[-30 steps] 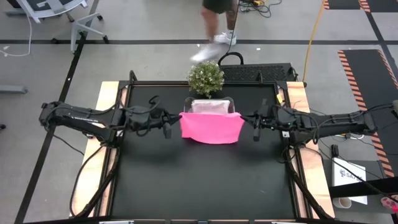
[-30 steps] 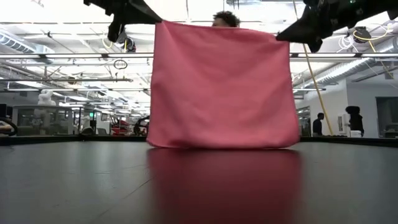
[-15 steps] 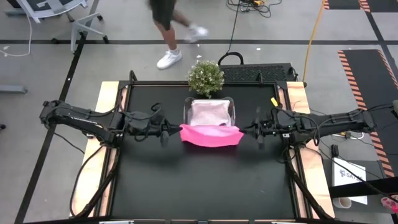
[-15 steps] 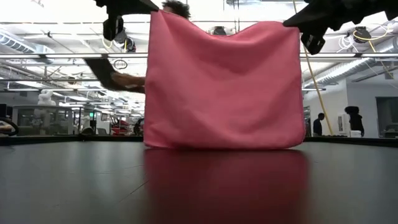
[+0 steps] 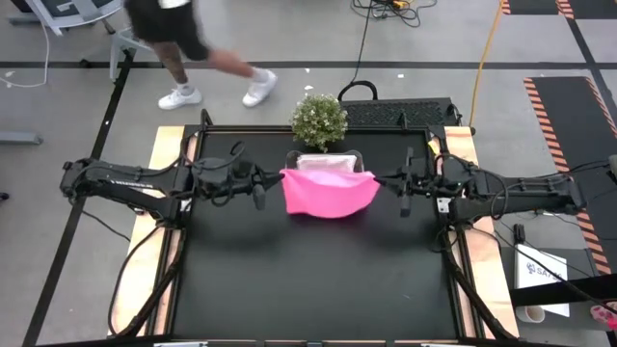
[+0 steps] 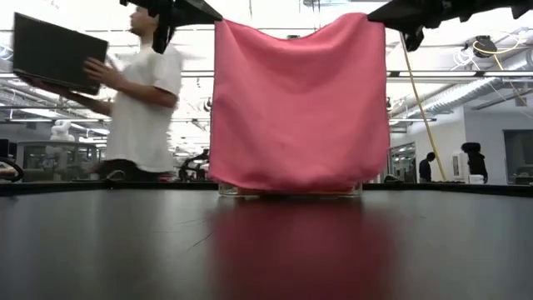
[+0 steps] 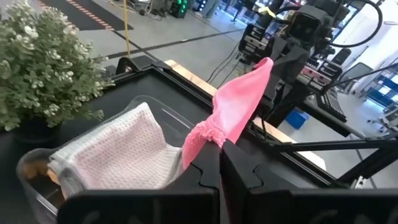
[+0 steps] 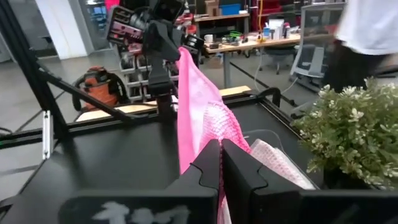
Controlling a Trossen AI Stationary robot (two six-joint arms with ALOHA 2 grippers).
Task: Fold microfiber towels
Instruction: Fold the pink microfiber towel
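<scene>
I have the pink towel (image 5: 329,193) up in the air, one top corner pinched in each gripper. My left gripper (image 5: 262,189) is clamped tight on the left corner, my right gripper (image 5: 399,193) clamped tight on the right one, and the cloth hangs between them like a curtain, sagging a little along its top edge. Its bottom hem hangs low in front of the tub (image 6: 290,191) at the far middle of the table (image 5: 318,280), where a pale towel (image 7: 121,158) lies inside. A plant (image 5: 319,120) stands just beyond the tub, and a person (image 6: 137,92) walks past behind the table with a laptop. I judge this is the spread step: towel lifted clear, not yet laid down. Next I need to carry both corners toward the near side together, level, and lower the cloth flat on the open mat.
</scene>
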